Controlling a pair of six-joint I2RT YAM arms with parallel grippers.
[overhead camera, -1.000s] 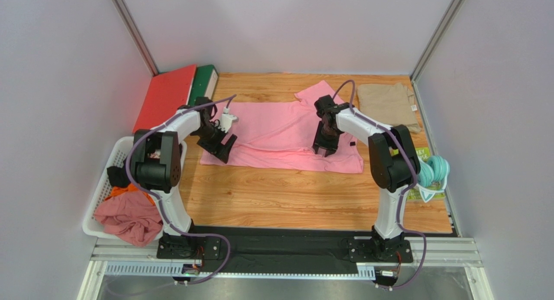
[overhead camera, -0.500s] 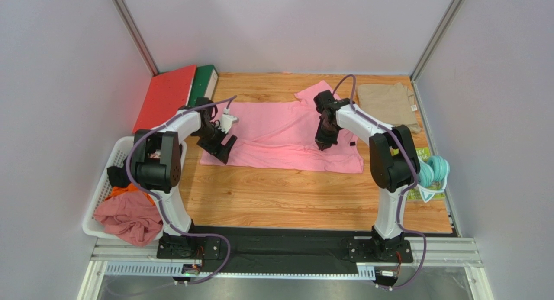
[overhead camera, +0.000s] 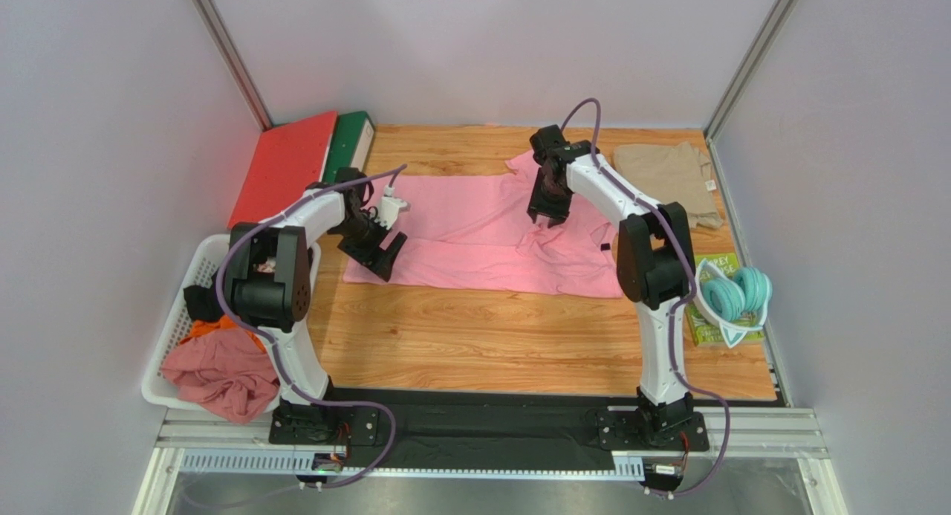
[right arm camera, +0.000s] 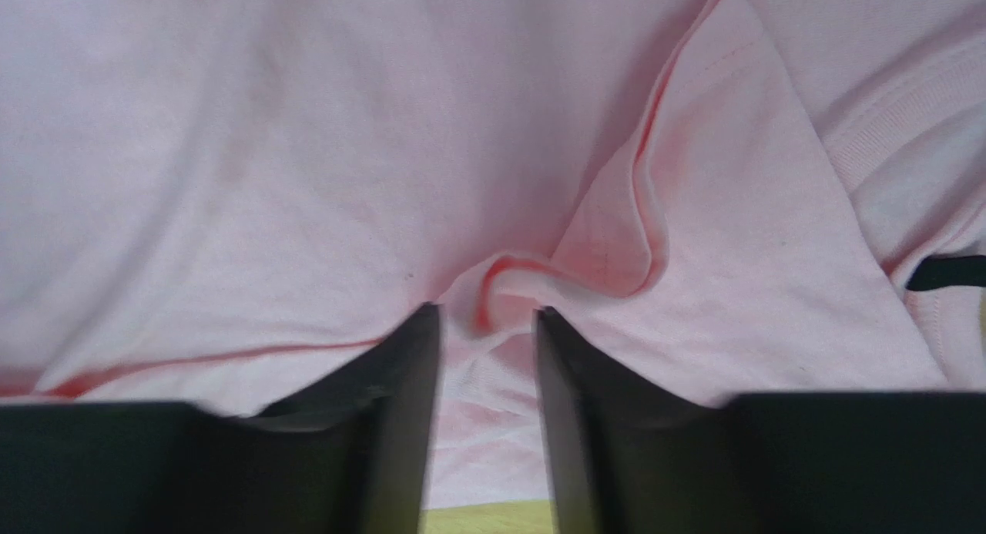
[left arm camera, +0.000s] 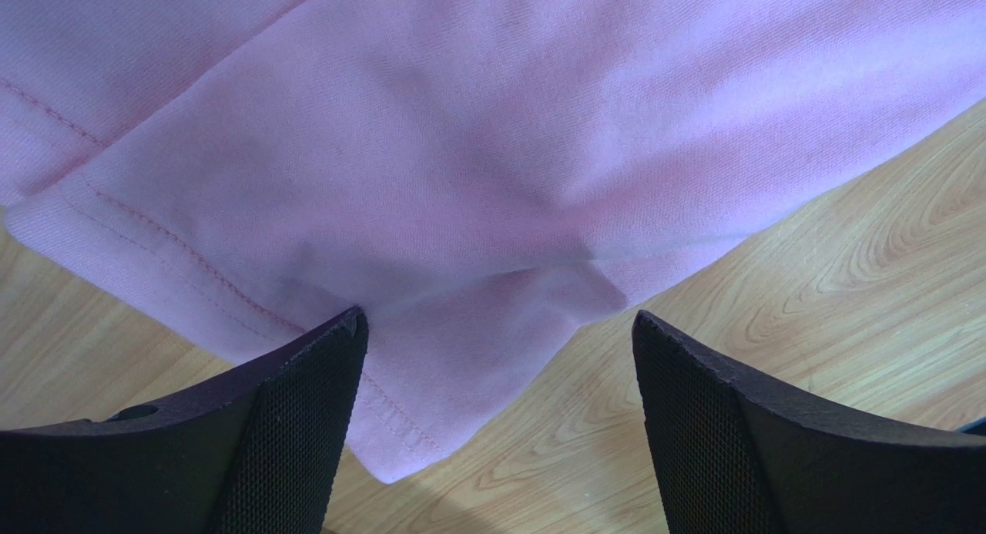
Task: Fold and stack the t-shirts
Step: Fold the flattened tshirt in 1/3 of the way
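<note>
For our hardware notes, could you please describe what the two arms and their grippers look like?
Both the left arm and right arm have white links, black joints and a purple cable looping alongside. The left gripper and right gripper each carry two black tapered fingers.

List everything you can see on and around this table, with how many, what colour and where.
pink t-shirt: one, pink, spread mid-table
khaki t-shirt: one, khaki, folded, far right corner
binders: two, red and green, far left corner
basket: one, white, left edge
clothes: several, mostly dusty pink, crumpled in basket
teal headphones: one pair, right edge, on a green package
table: one, wood
left gripper: black, open over the shirt's corner
right gripper: black, shirt fold between fingertips
</note>
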